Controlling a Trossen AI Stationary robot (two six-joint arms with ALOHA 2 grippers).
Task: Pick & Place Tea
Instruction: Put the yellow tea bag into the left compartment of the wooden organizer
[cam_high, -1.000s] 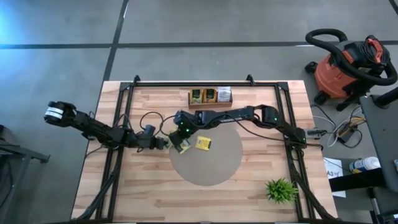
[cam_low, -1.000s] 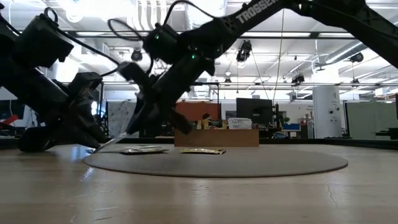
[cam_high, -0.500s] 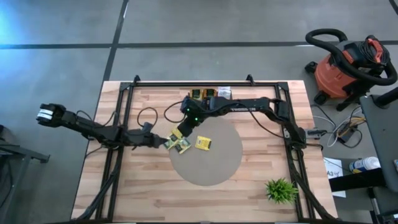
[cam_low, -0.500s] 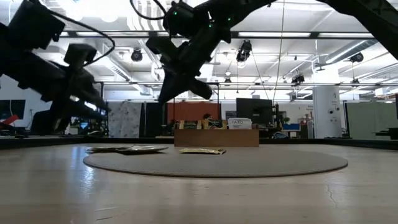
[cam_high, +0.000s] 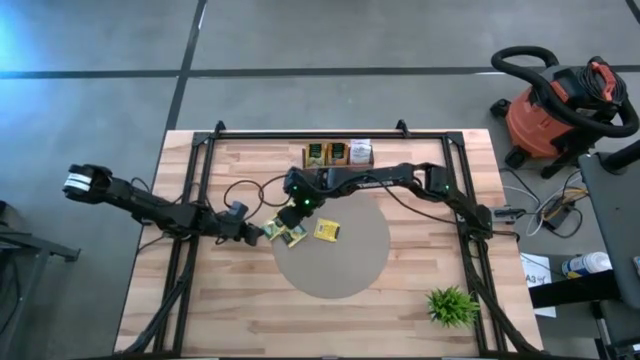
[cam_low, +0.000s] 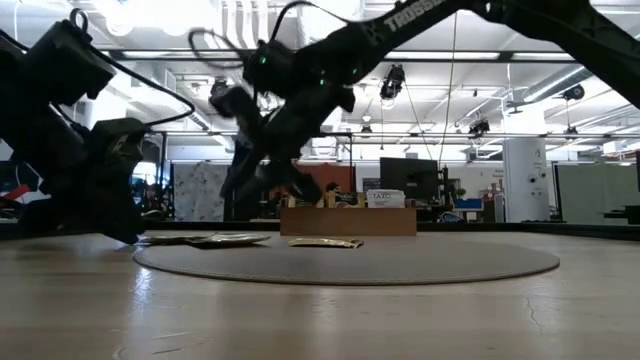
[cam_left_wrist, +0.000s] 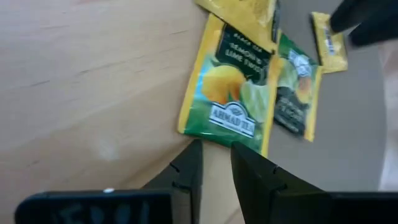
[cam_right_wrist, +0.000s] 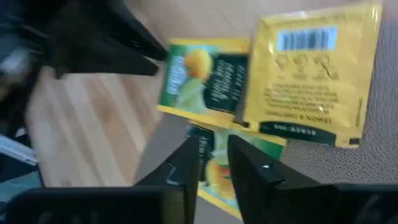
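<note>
The right arm has come down since half a second ago. Back then it was high above the mat (cam_high: 340, 265). Now the right claw (cam_high: 297, 210) hangs low over the mat's left edge, just above the tea (cam_high: 293, 234). The left arm has dipped too, and the left claw (cam_high: 256, 232) sits just off the mat's left edge, close to the wooden surface (cam_high: 200, 300). The loose tea has not moved.

Both claws are a little bit open. Neither one holds anything.

Three flat square tea packets lie at the mat's left edge, and two of them overlap. One more lies alone, farther in on the mat. More tea stands in the tray (cam_high: 338, 167) behind the mat.

The packets are yellow and green, with a lemon picture and small words. One lies face down and shows a plain yellow back with a bar code.

Only the wrist views show those pictures and the bar code. Only the top view shows the tray's tea from above. The low view shows the tea lying flat, with both claws just above it.
</note>
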